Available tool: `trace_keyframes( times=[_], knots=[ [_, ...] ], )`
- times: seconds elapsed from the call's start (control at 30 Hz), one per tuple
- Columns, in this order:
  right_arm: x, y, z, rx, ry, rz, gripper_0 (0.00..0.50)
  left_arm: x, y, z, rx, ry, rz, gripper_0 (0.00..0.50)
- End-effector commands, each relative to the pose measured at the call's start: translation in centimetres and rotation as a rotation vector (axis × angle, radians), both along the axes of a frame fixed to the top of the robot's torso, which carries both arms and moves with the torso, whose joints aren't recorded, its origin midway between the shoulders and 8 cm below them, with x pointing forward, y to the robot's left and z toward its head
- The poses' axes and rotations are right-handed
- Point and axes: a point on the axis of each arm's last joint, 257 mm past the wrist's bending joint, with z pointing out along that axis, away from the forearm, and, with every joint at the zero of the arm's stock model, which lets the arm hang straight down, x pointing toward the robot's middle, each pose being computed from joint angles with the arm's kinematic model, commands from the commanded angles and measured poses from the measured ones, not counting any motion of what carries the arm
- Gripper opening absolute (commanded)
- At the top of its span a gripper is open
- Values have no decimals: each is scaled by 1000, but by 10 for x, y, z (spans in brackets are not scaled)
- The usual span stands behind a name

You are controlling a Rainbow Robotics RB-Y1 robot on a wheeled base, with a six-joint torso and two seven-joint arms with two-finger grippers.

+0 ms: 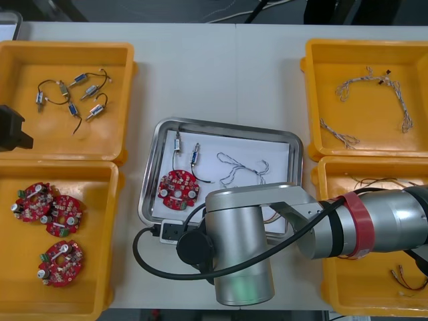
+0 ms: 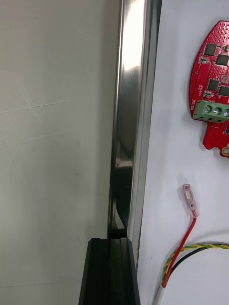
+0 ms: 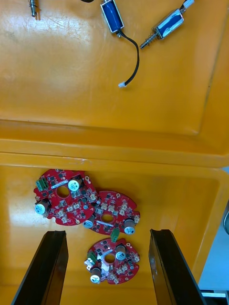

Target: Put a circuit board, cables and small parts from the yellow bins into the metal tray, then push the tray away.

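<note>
Right arm: reached in from the right over the near right bin [image 1: 374,291] and bent at the elbow, so its big silver joint [image 1: 237,247] is hung above the near edge of the metal tray [image 1: 221,127].
Right gripper [image 2: 112,267]: fingers are pressed together and laid along the tray's near rim, with bare table [image 2: 52,119] on one side and the tray's white inside on the other.
Left arm: kept back at the table's left edge, above the 2 left bins.
Left gripper [image 3: 107,232]: fingers [image 3: 43,267] are spread wide and held above the near left bin [image 1: 93,281], with 1 of the 3 loose boards [image 1: 65,215] seen between them.
Circuit board [image 1: 177,187]: laid flat in the tray, at its near left part.
Small metal parts [image 1: 195,157]: 2 are laid in the tray beyond the board, close to each other.
Blue and white cable [image 1: 241,167]: coiled loosely in the tray's middle.
Red and yellow cable [image 2: 190,202]: laid in the tray beside the right fingers, its clear end pointed toward the board.
Far left bin [image 1: 67,45]: more metal parts with black leads are scattered inside.
Far right bin [image 1: 321,100]: blue and white cables are left inside.
</note>
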Motion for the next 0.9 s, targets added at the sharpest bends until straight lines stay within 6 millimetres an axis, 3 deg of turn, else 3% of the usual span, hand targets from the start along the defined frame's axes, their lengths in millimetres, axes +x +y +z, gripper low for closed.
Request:
trace_keyframes(
  times=[0.03,0.13,0.2,0.23,0.27,0.3,0.4,0.9],
  knots=[
    [8,6,9,-18,-41,59,0,-3,13,14,70,-30,-42,500],
    [10,6,11,-18,-52,62,0,-3,13,14,70,-30,-42,500],
    [11,7,13,-15,-63,70,140,-3,13,14,70,-30,-42,500],
    [11,7,14,-15,-70,74,262,-3,13,14,70,-30,-42,500],
    [12,8,16,-13,-78,80,262,-3,13,14,70,-30,-42,500],
    [12,8,16,-13,-78,81,396,-3,13,14,70,-30,-42,500],
    [12,9,17,-10,-79,79,431,-3,13,14,70,-30,-42,500],
    [20,2,7,-27,-58,38,431,-3,13,14,70,-30,-42,500]
  ],
)
